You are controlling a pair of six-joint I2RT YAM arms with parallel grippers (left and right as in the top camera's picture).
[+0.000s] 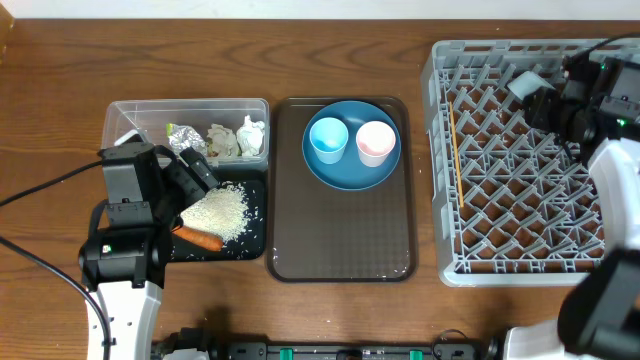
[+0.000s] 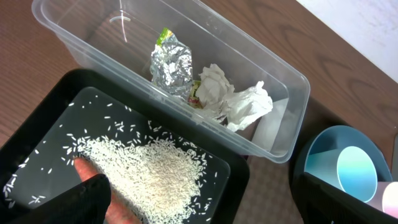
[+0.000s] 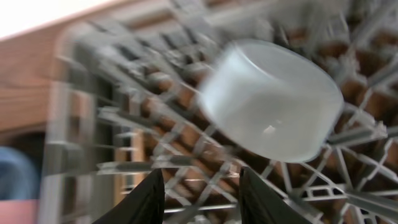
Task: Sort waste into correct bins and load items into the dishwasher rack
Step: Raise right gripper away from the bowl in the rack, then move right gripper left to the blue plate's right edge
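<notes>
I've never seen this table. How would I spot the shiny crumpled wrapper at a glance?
Find the clear plastic tub on the left side of the table, just behind the black tray of rice. Inside it, the foil wrapper lies at the left end of the small heap of rubbish. It is the only silvery, glinting piece; the tissue wads beside it are dull white.

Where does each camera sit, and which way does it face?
Overhead: above table, facing down on tub, black tray, rack; left arm, right arm show.
Left wrist: on left arm, facing down at rice and tub; left gripper fingers at bottom.
Right wrist: on right arm, facing down into rack at blurred cup; right gripper fingers below.
Shared: overhead and left wrist both show foil.
</notes>
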